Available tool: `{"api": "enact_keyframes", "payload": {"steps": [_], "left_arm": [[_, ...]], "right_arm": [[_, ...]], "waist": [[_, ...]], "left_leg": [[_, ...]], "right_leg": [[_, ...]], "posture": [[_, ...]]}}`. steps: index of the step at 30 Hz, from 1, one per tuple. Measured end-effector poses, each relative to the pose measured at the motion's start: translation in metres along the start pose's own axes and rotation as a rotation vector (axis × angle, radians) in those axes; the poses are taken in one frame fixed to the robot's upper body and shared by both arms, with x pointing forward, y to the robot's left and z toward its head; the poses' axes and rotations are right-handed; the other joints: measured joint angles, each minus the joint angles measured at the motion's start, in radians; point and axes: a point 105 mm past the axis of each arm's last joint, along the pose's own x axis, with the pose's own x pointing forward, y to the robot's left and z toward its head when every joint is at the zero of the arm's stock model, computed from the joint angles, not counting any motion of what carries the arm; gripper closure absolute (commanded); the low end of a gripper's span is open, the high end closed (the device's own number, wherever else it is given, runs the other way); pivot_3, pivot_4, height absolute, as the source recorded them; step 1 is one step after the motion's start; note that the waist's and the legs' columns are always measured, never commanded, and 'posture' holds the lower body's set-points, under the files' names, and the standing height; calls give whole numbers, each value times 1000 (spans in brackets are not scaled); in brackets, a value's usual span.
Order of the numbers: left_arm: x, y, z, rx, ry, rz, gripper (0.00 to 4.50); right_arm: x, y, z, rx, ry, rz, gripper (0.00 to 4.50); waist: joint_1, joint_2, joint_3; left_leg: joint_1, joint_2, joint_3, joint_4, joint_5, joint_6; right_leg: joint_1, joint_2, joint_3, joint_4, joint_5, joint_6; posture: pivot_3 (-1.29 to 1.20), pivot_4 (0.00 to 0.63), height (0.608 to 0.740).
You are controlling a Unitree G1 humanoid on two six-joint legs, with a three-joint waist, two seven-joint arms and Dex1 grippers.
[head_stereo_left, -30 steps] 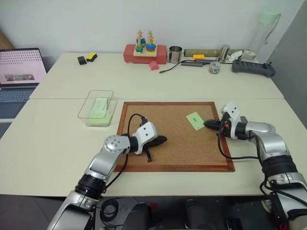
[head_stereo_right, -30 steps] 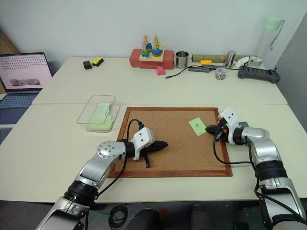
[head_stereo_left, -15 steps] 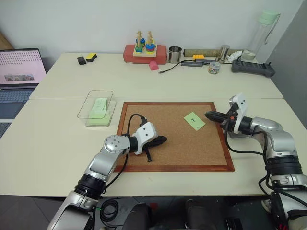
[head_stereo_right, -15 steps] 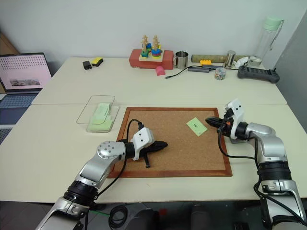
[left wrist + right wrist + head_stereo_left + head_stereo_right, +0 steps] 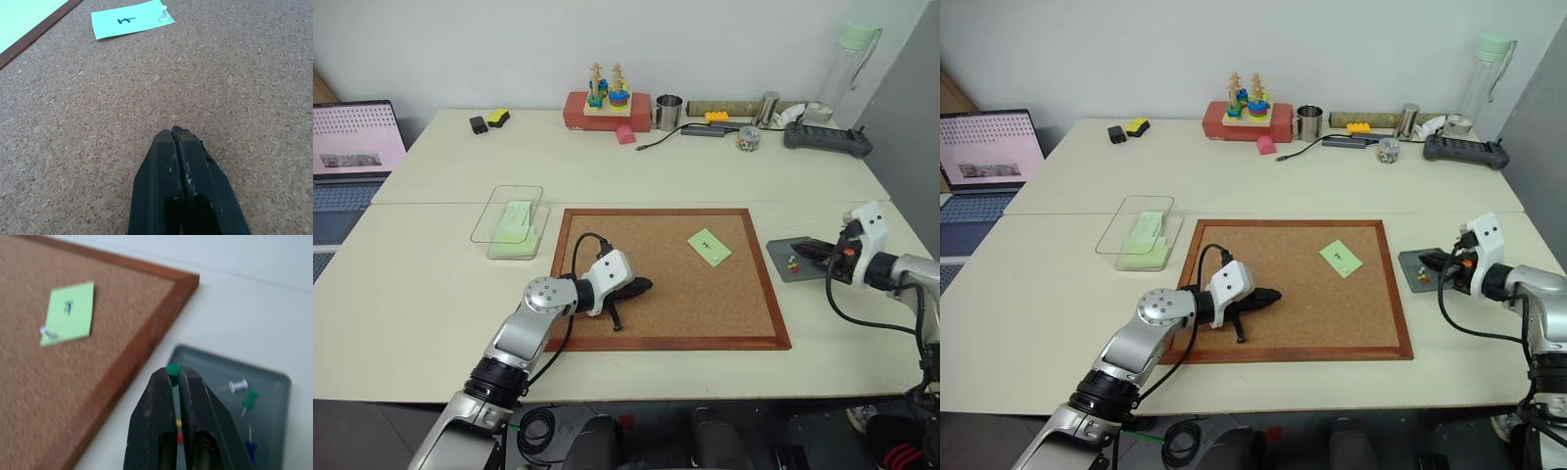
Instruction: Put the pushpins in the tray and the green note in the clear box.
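Pinching a green pushpin (image 5: 172, 368), right tool (image 5: 172, 374) above tray (image 5: 274, 382), left tool (image 5: 175, 133) closed on cork board (image 5: 656, 245).

Two pale cream benches (image 5: 636, 171) stand pushed together, a seam running across between them. Behind them rises a plain white wall (image 5: 509, 49), evenly lit with soft shadows. At the far left an open laptop (image 5: 354, 137) shows a pinkish screen. Along the back edge of the far bench sit a red block with wooden stacking toys (image 5: 607, 106), a metal cup (image 5: 670, 112), a small pink piece (image 5: 626, 134), a black and yellow item (image 5: 490, 119), a dark controller (image 5: 827, 138) and a tall clear bottle with a pale green cap (image 5: 847, 64). A grey panel (image 5: 911, 117) stands at the right. Dark floor (image 5: 352, 431) shows below the near edge
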Motion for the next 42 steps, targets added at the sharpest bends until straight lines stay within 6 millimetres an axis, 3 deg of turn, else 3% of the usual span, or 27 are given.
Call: {"api": "enact_keyframes", "payload": {"steps": [12,17,20,25,31,37,38,42], "left_arm": [[0,0,0,8,-5,-2,4500],[0,0,0,9,-5,-2,4500],[0,0,0,9,-5,-2,4500],[1,0,1,11,-5,-6,4500],[1,0,1,12,-5,-6,4500],[0,1,1,10,-4,-4,4500],[1,1,1,10,-4,-5,4500],[0,1,1,10,-4,-4,4500]], "right_arm": [[0,-6,-14,7,51,-32,1516],[1,17,16,-89,-29,75,1516],[9,48,33,-206,-72,192,1516],[47,92,27,-276,-104,318,1516],[69,107,19,-276,-108,360,1516],[82,107,12,-249,-107,358,1516],[83,107,12,-244,-109,360,1883],[87,101,15,-246,-120,348,2556]], "waist": [[1,0,0],[0,0,0],[0,0,0],[2,-1,0],[2,0,0],[2,0,0],[2,0,0],[2,0,0]], "left_leg": [[0,0,0,0,0,0],[0,0,-1,0,0,0],[0,0,-2,0,0,0],[0,0,-2,0,0,0],[0,0,-3,0,0,0],[0,0,-3,0,0,0],[0,0,-3,0,0,0],[0,0,-3,0,0,0]], "right_leg": [[0,0,0,0,0,0],[0,0,0,0,0,0],[0,0,-1,0,0,0],[0,0,-1,0,0,0],[0,0,-1,0,0,0],[0,0,-1,0,0,0],[0,0,-1,0,0,0],[0,0,-1,0,0,0]], "posture": [[0,150,740],[0,150,740],[0,150,740],[0,150,740],[0,150,740],[0,150,740],[0,150,740],[0,150,740]]}}
